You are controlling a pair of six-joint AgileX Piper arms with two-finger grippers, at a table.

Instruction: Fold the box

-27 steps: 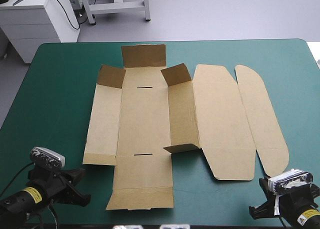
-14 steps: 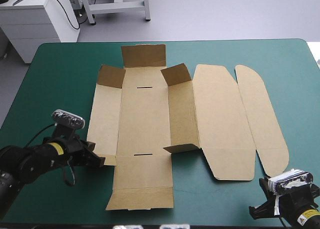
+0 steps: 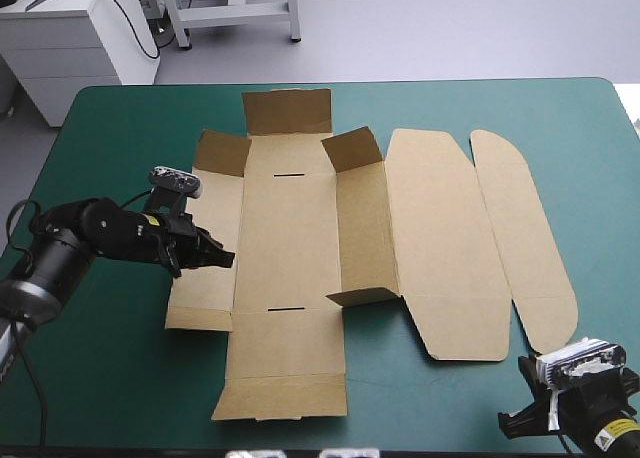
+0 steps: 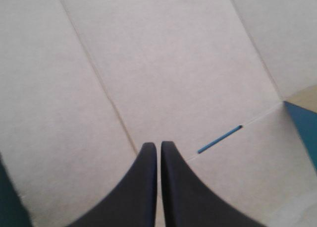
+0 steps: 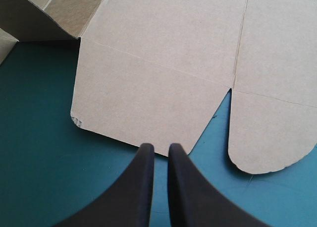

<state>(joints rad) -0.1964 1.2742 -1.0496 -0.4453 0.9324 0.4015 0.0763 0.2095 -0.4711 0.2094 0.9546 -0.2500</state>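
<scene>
As the brown box [image 3: 290, 238] lies flat at the middle of the table [image 3: 110, 378], my left claw [image 3: 226, 259], narrow and empty, is over its nine o'clock wall; I should hook under the outer edge and lift slowly. My right claw [image 5: 158, 146], narrow too, rests at five o'clock.

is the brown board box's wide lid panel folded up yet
No, the wide lid panel of the brown board box lies flat on the teal-green table cover.
</scene>
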